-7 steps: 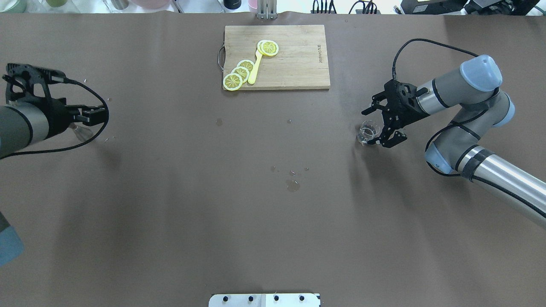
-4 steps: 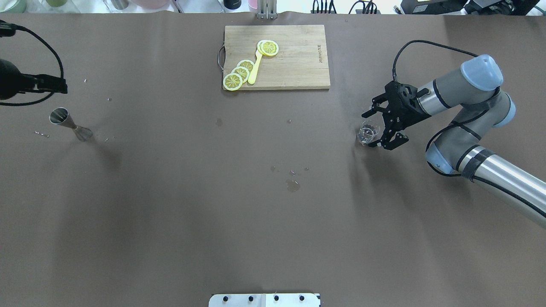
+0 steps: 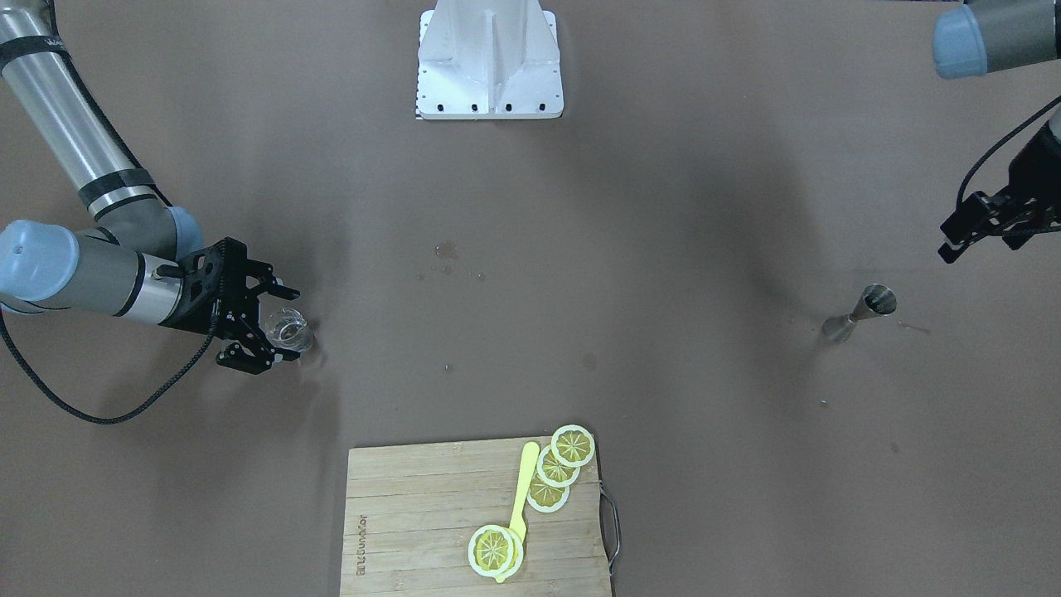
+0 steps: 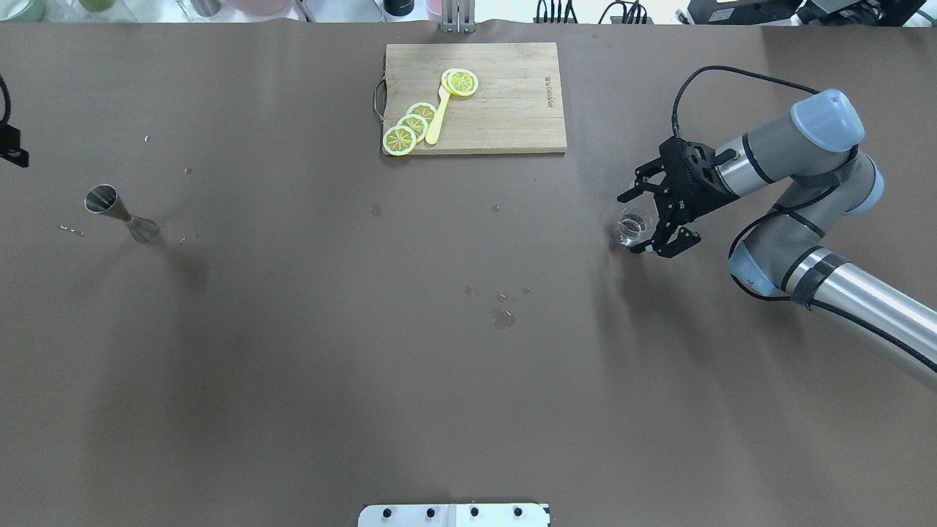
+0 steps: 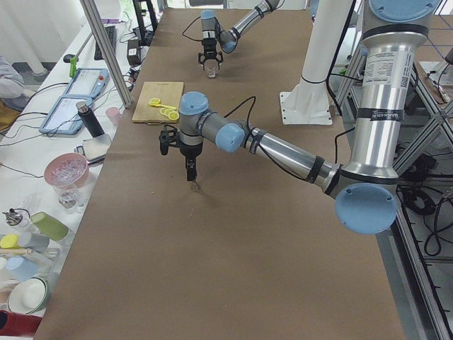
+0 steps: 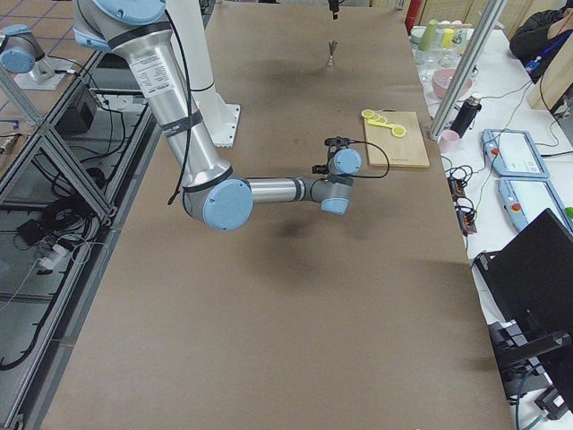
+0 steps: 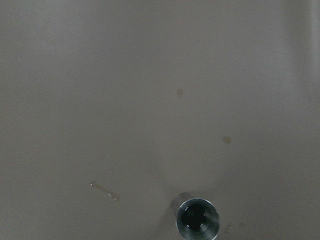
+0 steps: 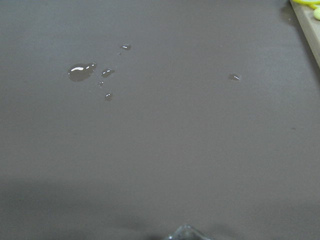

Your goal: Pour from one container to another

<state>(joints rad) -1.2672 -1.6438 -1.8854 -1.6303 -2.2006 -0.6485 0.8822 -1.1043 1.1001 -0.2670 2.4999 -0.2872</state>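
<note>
The clear glass cup stands on the brown table at my right, with a little liquid in it. My right gripper is open, one finger on each side of the cup with a gap to each. The steel jigger stands upright and free at my far left. The left wrist view looks down into the jigger's mouth. My left gripper hangs open, above and off to the side of the jigger, holding nothing.
A wooden cutting board with lemon slices and a yellow tool lies at the far middle. Small water drops mark the table's centre. The white robot base sits at the near edge.
My left gripper has let go of the jigger and drawn away to the left, almost out of the overhead view. The right gripper and cup have barely moved.
</note>
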